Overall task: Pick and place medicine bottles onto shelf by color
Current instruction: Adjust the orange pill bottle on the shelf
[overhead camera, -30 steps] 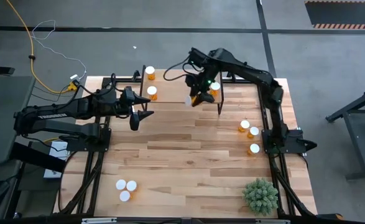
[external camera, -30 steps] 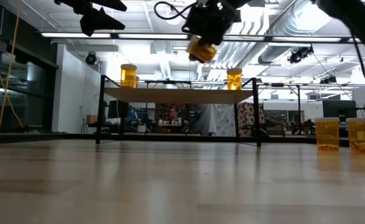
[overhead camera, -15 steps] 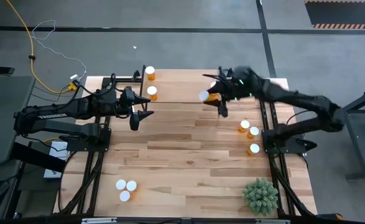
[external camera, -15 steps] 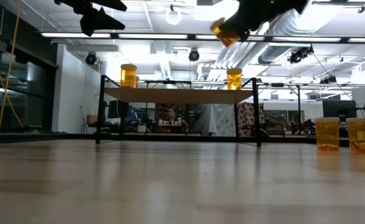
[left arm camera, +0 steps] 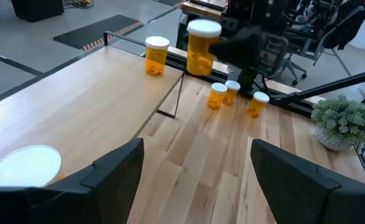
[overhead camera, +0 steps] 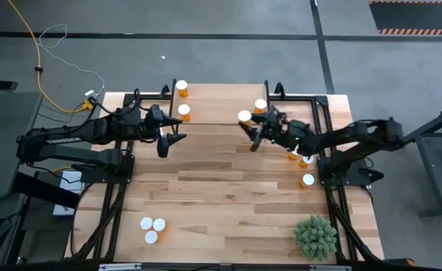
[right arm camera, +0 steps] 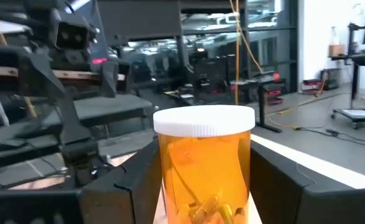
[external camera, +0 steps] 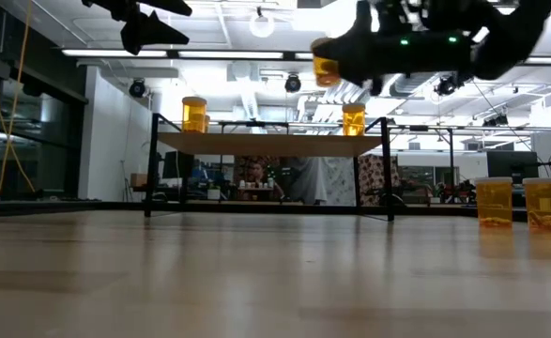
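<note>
Medicine bottle (right arm camera: 204, 165), pills visible, clamped in right end effector (overhead camera: 252, 129).

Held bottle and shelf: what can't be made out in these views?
- Right gripper holds a bottle; the right wrist view's bottom edge cuts off its base.
- Shelf: the low view is edge-on, hiding its top.
- Left gripper: cropped in the low view.
- Bottle labels: none visible.

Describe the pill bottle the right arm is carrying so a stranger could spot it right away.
Find the low wooden shelf at the table's far edge. Beside its right end, the right end effector holds an amber pill bottle with a white cap. It alone hangs in the air; every other bottle stands on a surface.
</note>
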You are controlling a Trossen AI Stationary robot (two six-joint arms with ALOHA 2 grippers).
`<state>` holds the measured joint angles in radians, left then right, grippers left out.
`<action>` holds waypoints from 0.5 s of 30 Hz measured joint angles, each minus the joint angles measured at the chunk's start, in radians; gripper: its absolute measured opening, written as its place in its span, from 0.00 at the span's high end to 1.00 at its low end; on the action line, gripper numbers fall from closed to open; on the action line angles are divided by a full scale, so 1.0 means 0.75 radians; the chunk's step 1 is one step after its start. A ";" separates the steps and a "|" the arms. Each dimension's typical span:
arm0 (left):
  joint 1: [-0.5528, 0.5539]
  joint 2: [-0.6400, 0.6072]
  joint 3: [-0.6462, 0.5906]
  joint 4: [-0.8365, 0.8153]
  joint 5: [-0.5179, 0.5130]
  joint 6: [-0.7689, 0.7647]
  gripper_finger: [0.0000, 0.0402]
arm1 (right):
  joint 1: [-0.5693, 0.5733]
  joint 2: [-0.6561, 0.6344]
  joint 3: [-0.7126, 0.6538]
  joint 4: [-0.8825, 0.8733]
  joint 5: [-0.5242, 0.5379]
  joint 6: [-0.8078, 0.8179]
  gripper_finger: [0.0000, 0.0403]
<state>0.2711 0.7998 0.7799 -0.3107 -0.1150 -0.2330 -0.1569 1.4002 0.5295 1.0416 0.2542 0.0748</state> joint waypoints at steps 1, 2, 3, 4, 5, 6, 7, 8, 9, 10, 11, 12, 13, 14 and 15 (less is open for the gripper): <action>0.000 0.000 0.000 0.000 0.000 0.000 0.29 | 0.015 0.039 0.034 -0.007 0.042 -0.002 0.50; 0.000 0.000 0.000 0.001 0.000 0.000 0.29 | 0.029 0.081 0.074 -0.022 0.086 0.000 0.50; 0.000 0.000 0.000 0.001 0.000 0.000 0.29 | 0.039 0.120 0.116 -0.046 0.122 0.006 0.50; 0.000 0.000 0.000 0.001 0.000 0.000 0.29 | 0.044 0.158 0.154 -0.072 0.151 0.008 0.50; 0.000 0.000 0.000 0.001 0.000 0.000 0.29 | 0.045 0.194 0.192 -0.096 0.169 0.006 0.50; 0.000 0.000 0.000 0.001 0.000 0.000 0.29 | 0.046 0.230 0.232 -0.121 0.186 0.005 0.50; 0.000 0.000 0.000 0.001 0.000 0.000 0.29 | 0.043 0.258 0.267 -0.150 0.205 0.006 0.50; 0.000 0.000 0.000 0.001 0.000 0.000 0.29 | 0.041 0.284 0.301 -0.185 0.236 0.020 0.50; 0.000 0.000 0.000 0.001 0.000 0.000 0.29 | 0.036 0.310 0.338 -0.223 0.269 0.044 0.50; 0.000 0.000 0.000 0.000 0.000 0.000 0.29 | 0.033 0.330 0.369 -0.265 0.306 0.068 0.50; 0.000 0.000 0.000 0.000 0.000 0.000 0.29 | 0.027 0.349 0.396 -0.308 0.342 0.089 0.50; 0.000 0.000 0.000 0.000 0.000 0.000 0.29 | 0.020 0.367 0.423 -0.337 0.379 0.108 0.50; 0.000 0.000 0.000 0.000 0.001 0.000 0.29 | 0.015 0.382 0.444 -0.367 0.412 0.118 0.50; 0.000 0.000 0.000 -0.001 0.000 0.000 0.29 | 0.011 0.396 0.459 -0.382 0.453 0.127 0.50; 0.000 0.000 0.000 -0.001 0.000 0.000 0.29 | 0.006 0.412 0.475 -0.388 0.477 0.139 0.50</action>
<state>0.2714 0.7998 0.7799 -0.3111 -0.1149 -0.2329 -0.1523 1.7094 0.8855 0.7503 0.6121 0.1792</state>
